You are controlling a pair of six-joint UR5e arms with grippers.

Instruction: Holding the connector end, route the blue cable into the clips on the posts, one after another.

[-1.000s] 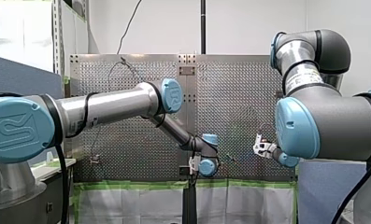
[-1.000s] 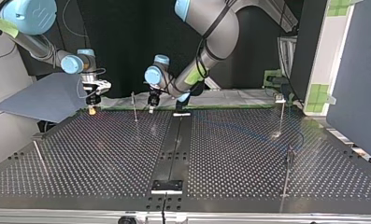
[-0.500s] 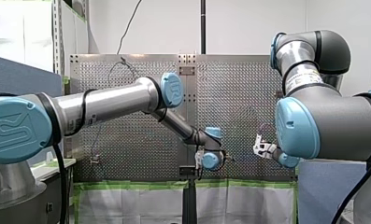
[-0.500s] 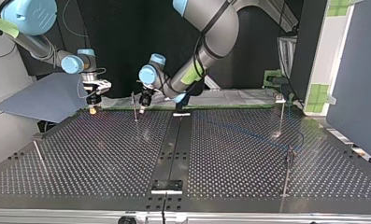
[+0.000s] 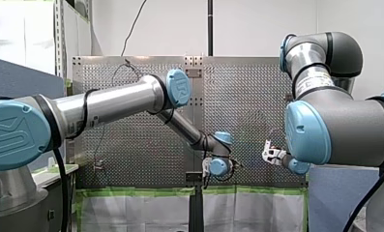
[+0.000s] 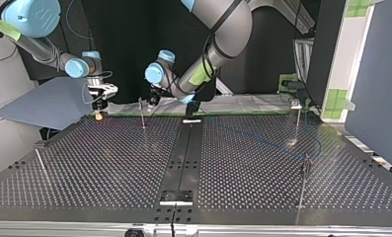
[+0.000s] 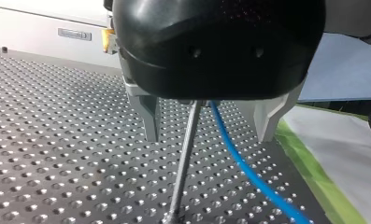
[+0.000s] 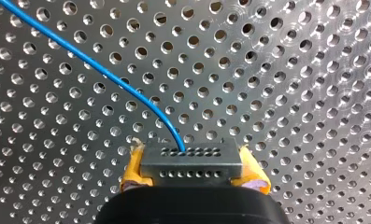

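Front view: finding my left gripper (image 5: 206,168) low past the middle and my right gripper (image 5: 271,154) near it, fingers too small to read. Top view: hovering just beside a thin post (image 6: 142,113), with the blue cable (image 6: 267,142) lying faint across the tabletop (image 6: 109,163). Left wrist view: holding fingers (image 7: 150,116) wide, straddling post and cable; risking the thin, limp cable sliding along the post instead of seating, nothing gripping it here. Right wrist view: pinching the connector (image 8: 191,161) between yellow pads (image 8: 255,175), cable curving away slack
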